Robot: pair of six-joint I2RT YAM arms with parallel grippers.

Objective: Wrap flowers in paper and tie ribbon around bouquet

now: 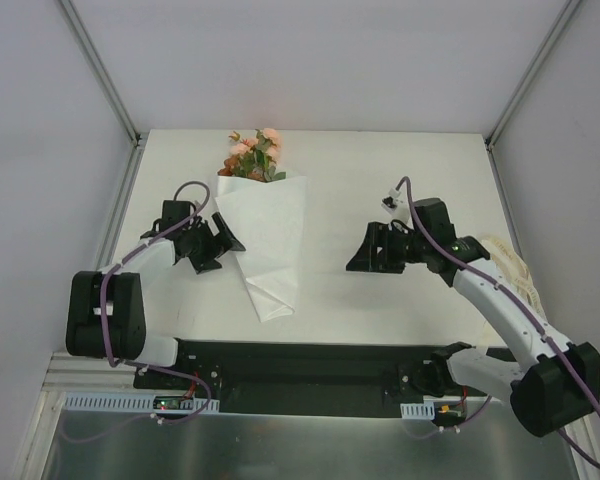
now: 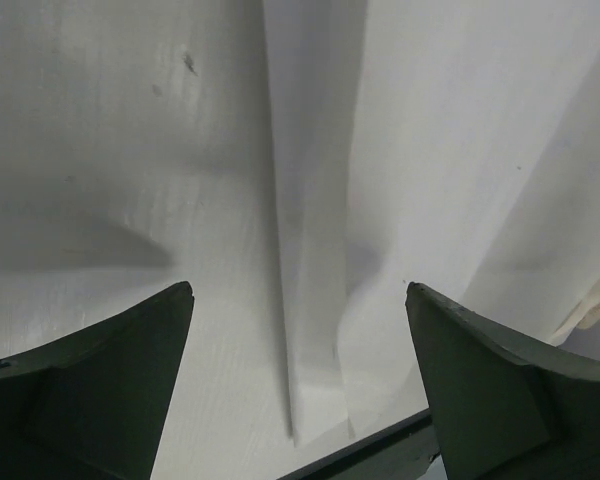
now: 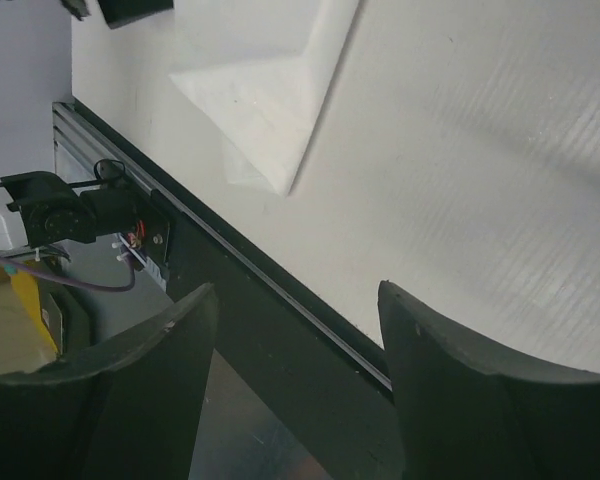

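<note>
So the wrapping half looks pretty much done to me. The paper [image 1: 265, 240] is folded into a long cone lying on the bench [image 1: 380, 180], narrow tip pointing toward the arm bases and wide mouth at the far side. The flowers [image 1: 255, 155] poke out of that wide end, pink and peach blooms plus some green leaves, with the stems hidden inside.

No proper containers here, btw. The cone is the only thing holding anything, and what it holds is the flower bunch.

What's left is the tying, I'd say. I can't see any band around the waist of the cone. The ribbon [image 1: 510, 265] seems to be that cream heap at the right side of the bench, half under the right arm and well away from the cone.

The left pincer [image 1: 220, 250] sits just beside the cone's left edge, released, fingers spread wide with nothing in them. Its wrist view looks onto the paper's long fold. The right pincer [image 1: 358, 252] is off to the right of the cone, also spread and empty.

My worry is that the loose fold could spring open before anything gets tied
</note>
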